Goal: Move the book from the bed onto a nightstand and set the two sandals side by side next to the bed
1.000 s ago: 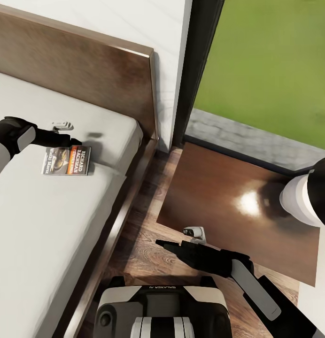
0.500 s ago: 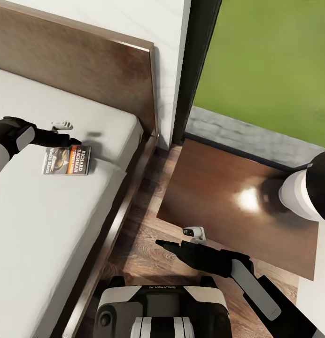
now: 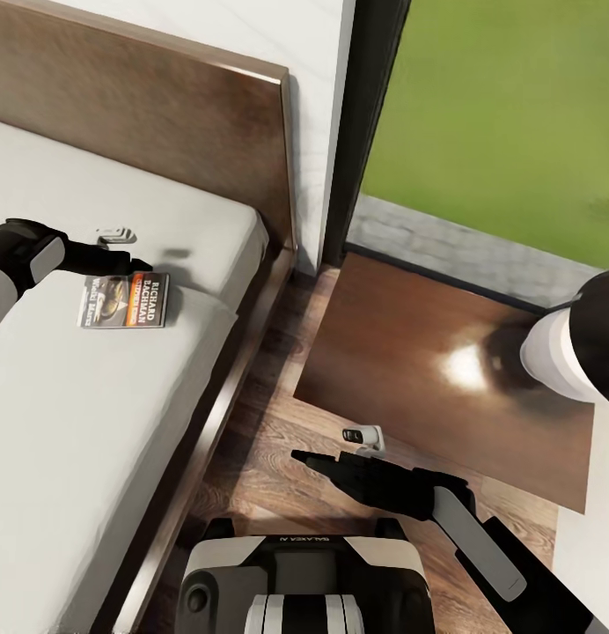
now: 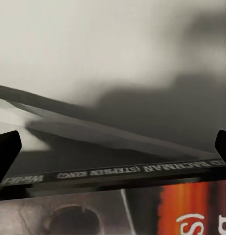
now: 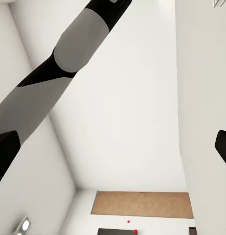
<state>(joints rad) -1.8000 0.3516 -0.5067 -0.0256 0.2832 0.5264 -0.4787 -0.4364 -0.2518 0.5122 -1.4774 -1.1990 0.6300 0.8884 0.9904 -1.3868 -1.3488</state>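
Down on the bed (image 3: 93, 414), the book (image 3: 125, 301) lies flat on the grey-beige mattress, near the dark headboard (image 3: 146, 114) and a little in from the mattress's right edge, its cover lettering legible as an author's name over an orange band. Over it reaches the left pincer (image 3: 139, 263), its dark fingers meeting the book's far edge; from the left wrist view the book (image 4: 117, 196) sits close up, spine and cover partly blurred, with a finger tip (image 4: 5, 152) at each side of the picture well apart, so the pincer is released and grasping nothing. Beside the bed, across a strip of plank floor (image 3: 269, 440), stands the nightstand (image 3: 428, 361), its glossy top carrying a bright glare and partly covered by a black-and-white lamp. Lower, the right pincer (image 3: 309, 457) hangs over the floor; its fingers look close together from the head view, yet the right wrist view shows dark tips at opposite edges, so I cannot tell its state.
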